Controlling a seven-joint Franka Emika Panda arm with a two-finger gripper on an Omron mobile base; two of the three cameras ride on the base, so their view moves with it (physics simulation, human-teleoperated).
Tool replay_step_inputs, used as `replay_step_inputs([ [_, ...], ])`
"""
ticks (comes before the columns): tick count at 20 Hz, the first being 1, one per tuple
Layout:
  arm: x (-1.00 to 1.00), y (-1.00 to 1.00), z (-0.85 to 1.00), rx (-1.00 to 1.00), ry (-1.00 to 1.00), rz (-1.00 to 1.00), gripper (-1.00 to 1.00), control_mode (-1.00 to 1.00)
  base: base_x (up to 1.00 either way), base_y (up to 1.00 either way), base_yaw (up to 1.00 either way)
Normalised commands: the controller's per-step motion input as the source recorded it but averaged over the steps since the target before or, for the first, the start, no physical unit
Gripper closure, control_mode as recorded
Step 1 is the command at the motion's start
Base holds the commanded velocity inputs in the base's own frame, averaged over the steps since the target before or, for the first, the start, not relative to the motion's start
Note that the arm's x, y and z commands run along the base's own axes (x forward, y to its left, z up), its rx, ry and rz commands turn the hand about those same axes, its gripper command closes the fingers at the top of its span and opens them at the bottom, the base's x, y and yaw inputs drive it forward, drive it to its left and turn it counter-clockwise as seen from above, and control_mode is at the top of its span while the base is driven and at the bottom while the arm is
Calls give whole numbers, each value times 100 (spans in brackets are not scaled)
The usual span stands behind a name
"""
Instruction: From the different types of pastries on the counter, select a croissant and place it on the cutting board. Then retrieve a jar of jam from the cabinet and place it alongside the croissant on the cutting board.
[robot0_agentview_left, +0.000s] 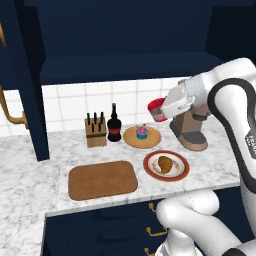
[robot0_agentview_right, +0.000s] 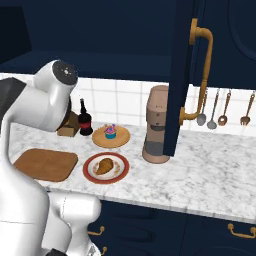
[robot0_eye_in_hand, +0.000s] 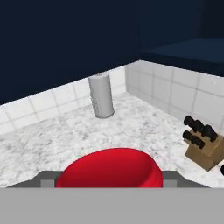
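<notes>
Left base view: the hand (robot0_agentview_left: 161, 111) hangs in the air above the counter (robot0_agentview_left: 30, 165), closed on the red jar of jam (robot0_agentview_left: 155, 106); in the hand view the jar (robot0_eye_in_hand: 109, 168) sits between the fingers. The croissant (robot0_agentview_left: 165, 163) lies on a red-rimmed plate (robot0_agentview_left: 150, 168), at 3 o'clock from the bare cutting board (robot0_agentview_left: 102, 180). The cupcake (robot0_agentview_left: 142, 132) sits on a round wooden plate (robot0_agentview_left: 131, 139) at 12 o'clock from the croissant.

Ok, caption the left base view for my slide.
Pincer holds small red jam jar above marbled counter; golden croissant still on red-rimmed plate.
</notes>
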Motion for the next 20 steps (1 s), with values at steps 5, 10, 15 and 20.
replay_step_inputs([
  [5,-6,43,-35,0,0,10,100,-100,0,0,0],
  [10,-4,38,-64,-5,-12,5,100,-100,0,0,0],
  [15,0,7,-85,-8,-13,19,100,-100,0,0,0],
  [20,0,10,-75,0,0,16,100,-100,0,0,0],
])
